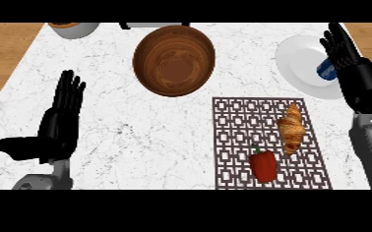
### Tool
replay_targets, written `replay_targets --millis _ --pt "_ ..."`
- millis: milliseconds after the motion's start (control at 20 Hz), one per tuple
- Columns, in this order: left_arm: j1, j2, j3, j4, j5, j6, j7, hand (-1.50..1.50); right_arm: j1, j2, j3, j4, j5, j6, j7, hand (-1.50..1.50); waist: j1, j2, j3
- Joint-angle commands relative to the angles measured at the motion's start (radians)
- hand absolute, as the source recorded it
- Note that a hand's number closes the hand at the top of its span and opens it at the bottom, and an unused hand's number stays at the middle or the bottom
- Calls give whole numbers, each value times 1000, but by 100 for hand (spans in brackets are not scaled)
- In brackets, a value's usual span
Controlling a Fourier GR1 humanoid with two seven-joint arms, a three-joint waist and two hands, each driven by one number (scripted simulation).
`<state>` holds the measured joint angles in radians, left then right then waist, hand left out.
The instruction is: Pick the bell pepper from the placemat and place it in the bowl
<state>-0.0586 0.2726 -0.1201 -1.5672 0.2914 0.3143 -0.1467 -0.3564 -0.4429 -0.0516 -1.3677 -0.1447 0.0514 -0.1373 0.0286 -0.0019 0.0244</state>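
**Pepper lying on the mat, both hands open**

One glossy red bell pepper (263, 166) with a green stem is lying at the near end of the single dark, lattice-patterned placemat (240, 128), just beside one flaky golden croissant (291, 128). One round bowl (174, 60) of brown grained wood is sitting apart from the mat on the white veined marble table (123, 128). The left robot hand (62, 120) is showing at the left, fingers straight, holding nothing. The right robot hand (345, 61) is resting at the right edge, fingers straight and empty, overlapping one smooth white plate (298, 61) that is carrying a small blue object (325, 71).
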Motion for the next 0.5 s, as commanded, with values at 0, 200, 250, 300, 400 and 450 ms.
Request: replay_targets --millis 0,200,250,300,400,450 --pt "23 28 16 -2 12 -50 18 0 95 44 26 -87 44 -53 0 150 -33 -1 -25" --pt "0 23 -97 24 29 -140 101 0 251 36 124 -253 247 -225 88 150 -111 -15 -29" --pt "4 34 -101 -7 63 -166 148 0 291 12 128 -280 281 -239 106 150 -135 -26 -30" --pt "25 12 -98 18 40 -131 106 0 306 -147 41 -103 421 -293 168 150 -199 -2 -52" --pt "33 -5 -123 21 63 -157 132 0 377 107 8 -217 350 -513 142 -150 -180 -20 -28" --pt "23 8 -120 8 76 -176 147 0 445 132 43 -270 406 -561 116 -150 -157 -20 -28"
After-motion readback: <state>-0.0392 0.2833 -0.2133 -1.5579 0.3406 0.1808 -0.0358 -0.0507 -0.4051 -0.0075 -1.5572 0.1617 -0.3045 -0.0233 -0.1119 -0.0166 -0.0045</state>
